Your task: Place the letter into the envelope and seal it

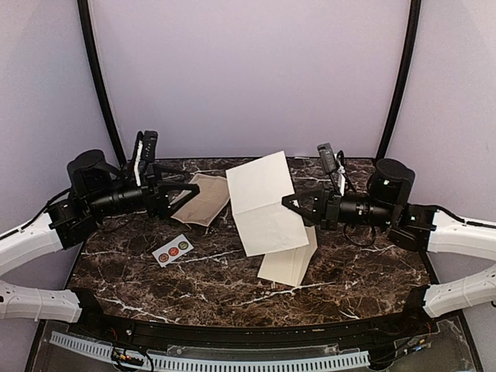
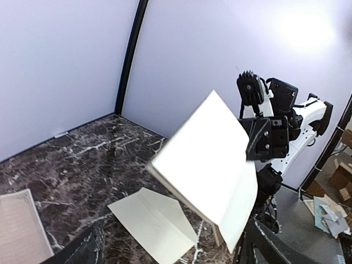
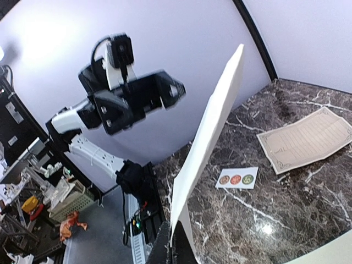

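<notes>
The positions were read off the overhead view as a clock face laid on the marble table [image 1: 349, 294], with 6 at the arm bases and 12 at the back wall.

Nearest the bases, at about 5 o'clock, the envelope [image 1: 288, 265] was seen lying flat on the marble, cream-beige, with its far end hidden under the raised letter. In the left wrist view a fold line was seen running across it. No gripper was touching it. At about 8 o'clock, well apart from the envelope, a small white sticker strip [image 1: 172, 249] with three round stickers was lying flat.

Farther back, at about 2 o'clock, the right gripper [image 1: 287, 203] was clamped on the right-hand edge of the letter [image 1: 260, 198]. The letter, a plain white sheet creased across the middle and opened out, was held clear of the table and tilted. Its upper part reached towards 12 o'clock, and its lower part hung above the envelope without being seen to touch it.

At about 10 o'clock the left gripper [image 1: 186, 195] was pointed towards the letter with its jaws spread wide. Nothing was gripped between them. Whether the letter's edge was brushed by a finger could not be told.

Just beyond the left gripper, at about 11 o'clock, a bordered sheet [image 1: 205, 200] was lying flat, partly covered by that gripper.
</notes>
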